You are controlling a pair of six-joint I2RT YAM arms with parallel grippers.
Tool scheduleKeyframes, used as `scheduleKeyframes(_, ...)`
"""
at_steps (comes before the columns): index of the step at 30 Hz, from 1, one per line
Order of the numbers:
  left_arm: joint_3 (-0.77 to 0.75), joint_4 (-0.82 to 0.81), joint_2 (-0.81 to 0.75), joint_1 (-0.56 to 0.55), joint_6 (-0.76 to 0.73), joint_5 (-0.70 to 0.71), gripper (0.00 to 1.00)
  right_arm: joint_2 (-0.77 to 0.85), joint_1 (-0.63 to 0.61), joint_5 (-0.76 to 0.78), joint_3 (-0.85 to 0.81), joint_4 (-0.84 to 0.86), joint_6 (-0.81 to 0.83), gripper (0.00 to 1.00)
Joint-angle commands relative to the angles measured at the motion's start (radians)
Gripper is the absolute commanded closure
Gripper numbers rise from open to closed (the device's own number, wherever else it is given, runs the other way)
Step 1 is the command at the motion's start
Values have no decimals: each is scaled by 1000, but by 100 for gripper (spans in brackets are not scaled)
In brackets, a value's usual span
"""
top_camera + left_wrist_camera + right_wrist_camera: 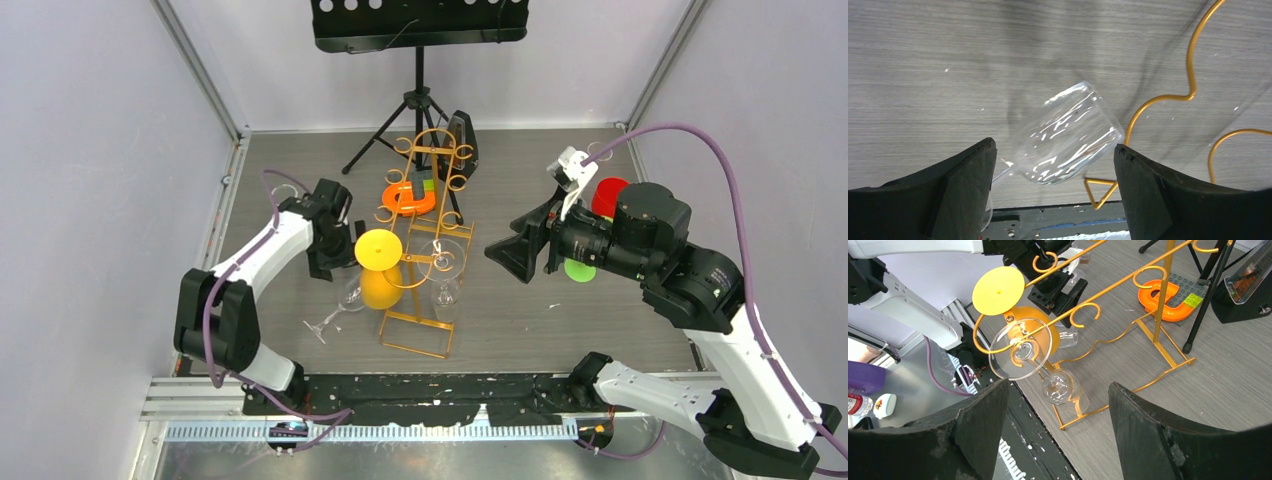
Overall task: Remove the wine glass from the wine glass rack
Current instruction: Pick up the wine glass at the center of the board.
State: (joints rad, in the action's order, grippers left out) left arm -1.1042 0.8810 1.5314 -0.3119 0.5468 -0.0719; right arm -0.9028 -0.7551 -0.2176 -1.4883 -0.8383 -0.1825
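Observation:
The gold wire wine glass rack (428,215) stands mid-table. A clear wine glass (444,282) hangs upside down from its right rail; in the right wrist view its foot (1020,347) sits on the rail with the bowl below. A yellow-orange glass (380,268) hangs on the left rail. A second clear wine glass (338,305) lies on its side on the table, left of the rack. My left gripper (330,258) is open and empty above it; the bowl (1063,137) shows between its fingers. My right gripper (520,250) is open and empty, right of the rack, facing the hanging glass.
A black tripod music stand (420,30) stands at the back. An orange ring toy (408,200) and a black box (462,140) lie behind the rack. Red (608,195) and green (578,270) objects sit by the right arm. The rack's base wire (1158,100) runs right of the lying glass.

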Motion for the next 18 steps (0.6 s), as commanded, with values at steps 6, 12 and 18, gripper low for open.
scheduleKeyframes(6,58,98,-169,6,-71,77,12,1,5,9,10,61,-38,21)
scheduleKeyframes(12,141,130,-212,-3,-110,20,11,-2,5,7,7,67,-54,20)
scheduleKeyframes(18,175,172,-198,-74,-145,55,9,-4,5,-7,8,75,-73,20)
